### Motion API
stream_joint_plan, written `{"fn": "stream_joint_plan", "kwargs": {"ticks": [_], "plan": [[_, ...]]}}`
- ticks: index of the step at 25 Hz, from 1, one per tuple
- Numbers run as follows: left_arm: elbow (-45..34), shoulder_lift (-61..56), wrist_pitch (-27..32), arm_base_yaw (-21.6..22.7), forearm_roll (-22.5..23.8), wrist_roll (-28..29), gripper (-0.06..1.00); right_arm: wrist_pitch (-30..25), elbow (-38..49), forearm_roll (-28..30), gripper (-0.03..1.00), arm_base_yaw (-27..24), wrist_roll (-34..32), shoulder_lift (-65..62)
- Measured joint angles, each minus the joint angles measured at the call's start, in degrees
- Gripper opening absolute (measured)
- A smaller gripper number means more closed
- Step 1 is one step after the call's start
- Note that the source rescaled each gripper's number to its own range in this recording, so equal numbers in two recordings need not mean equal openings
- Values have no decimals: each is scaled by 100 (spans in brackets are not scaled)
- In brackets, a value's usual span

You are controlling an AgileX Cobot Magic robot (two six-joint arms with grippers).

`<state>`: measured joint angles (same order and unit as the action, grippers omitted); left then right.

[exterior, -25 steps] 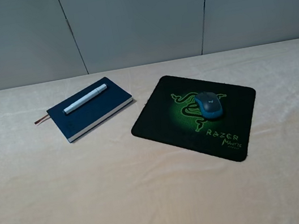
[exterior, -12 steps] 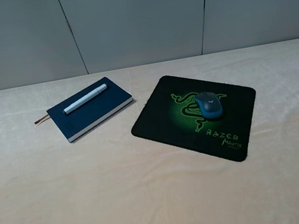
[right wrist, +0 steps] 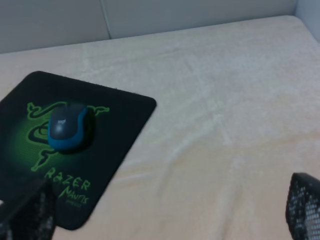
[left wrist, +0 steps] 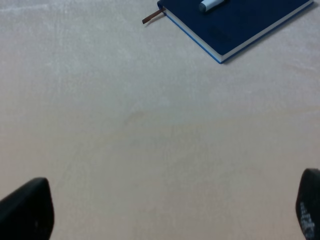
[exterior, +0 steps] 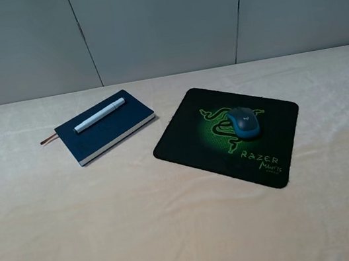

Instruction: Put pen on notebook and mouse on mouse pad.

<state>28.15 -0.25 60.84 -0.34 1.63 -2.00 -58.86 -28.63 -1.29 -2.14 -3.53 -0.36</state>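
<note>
Both halves of the task look finished. The slim white marker-like pen [exterior: 99, 115] lies flat on the cover of the rectangular dark navy hardcover notebook [exterior: 111, 131], and the small rounded teal-blue mouse with a dark grey top [exterior: 243, 123] sits on the large black rounded mouse pad with the green snake logo [exterior: 182, 136], right over the logo and inside the pad's edges. Nothing seems left except to hold the arms clear.

The pen's long axis runs diagonally along the notebook's far long edge, from the near left to the far right in the high view; I cannot tell which end is the tip. The notebook lies at the same slant, its brown ribbon bookmark [exterior: 47, 139] poking out at the left. The mouse's long axis runs roughly front to back, with its scroll wheel toward the far side.

Both pairs of fingers, left [left wrist: 25, 207] and right [right wrist: 304, 205], are spread wide with nothing between them, well apart from the objects on the cream cloth-covered counter [exterior: 144, 229]
</note>
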Motion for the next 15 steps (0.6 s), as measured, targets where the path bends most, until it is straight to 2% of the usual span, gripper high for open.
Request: {"fn": "stream_joint_plan", "kwargs": {"ticks": [15], "plan": [[0,0,0,0,0,0,95,0,0,167,100,0,43,0]]}}
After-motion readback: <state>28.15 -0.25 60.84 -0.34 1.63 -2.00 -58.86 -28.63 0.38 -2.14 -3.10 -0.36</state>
